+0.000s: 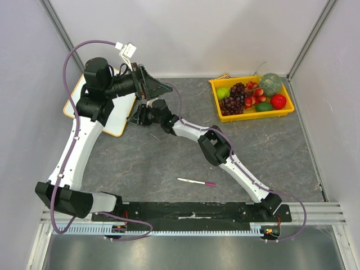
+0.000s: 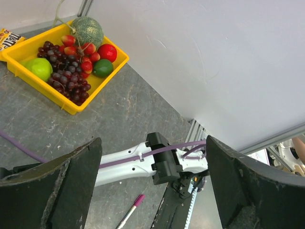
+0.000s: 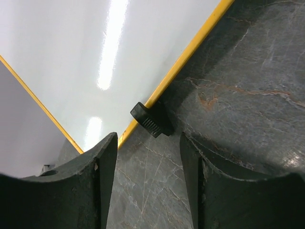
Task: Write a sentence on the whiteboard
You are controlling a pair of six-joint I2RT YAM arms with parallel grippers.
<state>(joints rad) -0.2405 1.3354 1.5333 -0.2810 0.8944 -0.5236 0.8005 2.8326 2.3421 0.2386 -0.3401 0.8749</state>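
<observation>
The whiteboard (image 1: 117,118) lies at the counter's far left corner, and the part that shows bears no writing. The marker (image 1: 196,182) lies loose by the near edge. The left tool (image 2: 152,143) gapes wide, empty. The right tool (image 3: 148,143), parted and empty, hovers over the board's clipped edge. The writing looks not yet begun.

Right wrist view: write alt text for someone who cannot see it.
A black clip on the orange-yellow rim of the whiteboard sits just ahead of the right gripper, whose jaws stand open and empty over the grey marbled table. The visible part of the board is blank, with glare streaks.
</observation>
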